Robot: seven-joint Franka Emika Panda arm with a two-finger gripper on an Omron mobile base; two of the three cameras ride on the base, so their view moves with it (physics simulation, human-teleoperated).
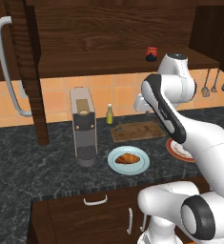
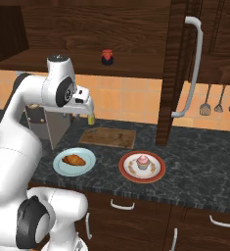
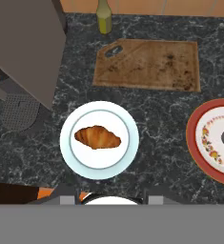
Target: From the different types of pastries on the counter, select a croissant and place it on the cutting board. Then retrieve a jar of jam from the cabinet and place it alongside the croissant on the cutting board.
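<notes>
Croissant on blue plate, coffee machine beside, jaws' opening indiscernible

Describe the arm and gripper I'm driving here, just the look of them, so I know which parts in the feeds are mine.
The arm is glossy white, built of rounded, tube-like links with dark grey-black bands and round dark caps at the joints. No cables show. The gripper sits on a white, boxy hand. In the hand view its finger tips look small, grey and squared.

Croissant on light-blue plate; cutting board bare behind it; jam jar on cabinet shelf.
</notes>
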